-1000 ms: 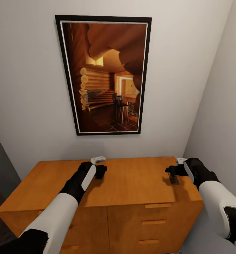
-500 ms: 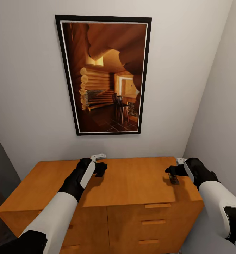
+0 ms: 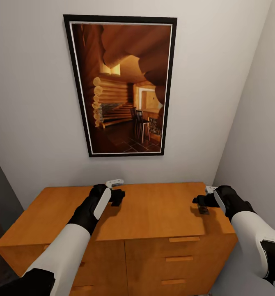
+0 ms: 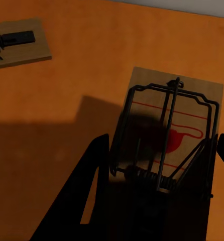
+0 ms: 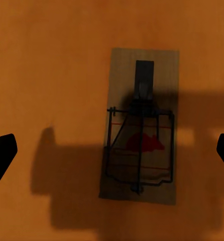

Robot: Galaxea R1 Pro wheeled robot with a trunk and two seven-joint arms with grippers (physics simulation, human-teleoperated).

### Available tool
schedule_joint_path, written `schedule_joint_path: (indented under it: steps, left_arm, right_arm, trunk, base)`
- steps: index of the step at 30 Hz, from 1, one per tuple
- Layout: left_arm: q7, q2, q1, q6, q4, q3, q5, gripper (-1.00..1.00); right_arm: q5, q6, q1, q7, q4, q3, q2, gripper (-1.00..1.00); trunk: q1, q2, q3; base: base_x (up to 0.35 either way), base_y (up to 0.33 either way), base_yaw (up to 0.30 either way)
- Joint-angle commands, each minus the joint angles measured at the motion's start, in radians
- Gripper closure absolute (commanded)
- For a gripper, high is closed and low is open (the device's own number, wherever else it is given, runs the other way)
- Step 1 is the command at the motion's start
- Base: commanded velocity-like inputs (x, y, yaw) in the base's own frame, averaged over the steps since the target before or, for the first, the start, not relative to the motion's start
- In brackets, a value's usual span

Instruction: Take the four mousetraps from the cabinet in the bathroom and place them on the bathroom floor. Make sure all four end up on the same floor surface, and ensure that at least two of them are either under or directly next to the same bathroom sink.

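An orange-brown wooden cabinet (image 3: 145, 222) stands under a framed picture (image 3: 120, 85). On its flat top lie tan mousetraps (image 4: 171, 131) with black spring bars and red marks. The left tool (image 4: 157, 153) is closed on 1; the right tool (image 5: 112, 150) is spread wide above another mousetrap (image 5: 140, 125).

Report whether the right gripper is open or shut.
Open: the right gripper has its jaws spread wide at either side of a mousetrap lying flat on the cabinet.

Mousetrap (image 5: 140, 128) flat on cabinet top (image 5: 51, 65), end effector (image 5: 112, 153) spread
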Motion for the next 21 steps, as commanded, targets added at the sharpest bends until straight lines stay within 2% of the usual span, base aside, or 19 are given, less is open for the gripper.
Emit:
schedule_joint_path:
  steps: [1, 8, 16, 21]
  left_arm:
    - [0.009, 0.0, -0.001, 0.003, -0.001, -0.001, 0.01, 1.0]
    - [0.009, 0.0, -0.001, 0.003, 0.0, -0.001, 0.01, 1.0]
    - [0.008, 0.0, -0.001, 0.003, 0.0, -0.001, 0.01, 1.0]
    - [0.008, 0.0, -0.001, 0.003, 0.0, -0.001, 0.01, 1.0]
  right_arm:
    - [0.011, 0.004, -0.001, 0.007, -0.001, -0.006, 0.001, -1.0]
    - [0.016, 0.003, -0.001, 0.0, -0.002, -0.006, -0.001, -1.0]
    - [0.017, -0.003, -0.001, -0.027, -0.003, -0.007, -0.019, -1.0]
    - [0.017, -0.004, -0.001, -0.023, -0.003, -0.006, -0.021, -1.0]
  trunk:
    - [0.0, -0.001, -0.002]
    - [0.0, -0.001, -0.002]
    - [0.0, -0.001, -0.002]
    - [0.019, -0.036, -0.017]
  base:
    - [0.0, 0.0, 0.0]
    - [0.0, 0.0, 0.0]
    - [0.0, 0.0, 0.0]
    - [0.0, 0.0, 0.0]
